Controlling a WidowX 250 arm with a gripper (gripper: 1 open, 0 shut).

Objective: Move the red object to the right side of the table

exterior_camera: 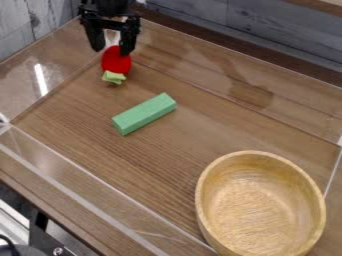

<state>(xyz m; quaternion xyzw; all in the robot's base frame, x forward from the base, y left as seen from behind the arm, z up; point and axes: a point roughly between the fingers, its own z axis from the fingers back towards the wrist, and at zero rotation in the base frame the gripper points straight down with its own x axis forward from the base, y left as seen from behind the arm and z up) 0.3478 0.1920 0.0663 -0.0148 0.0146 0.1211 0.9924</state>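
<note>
In the upper left of the frame the black gripper (112, 46) pointed straight down with its fingers spread wide around the red object (116, 66), which lay on the table (227, 110), while a green block (143, 113) and a wooden bowl (262, 208) sat lower right.

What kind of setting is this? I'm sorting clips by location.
Probably a robot test bench, not a home: a wood-grain table fenced by clear walls, toy props like the red object, and a gripper above it.
</note>
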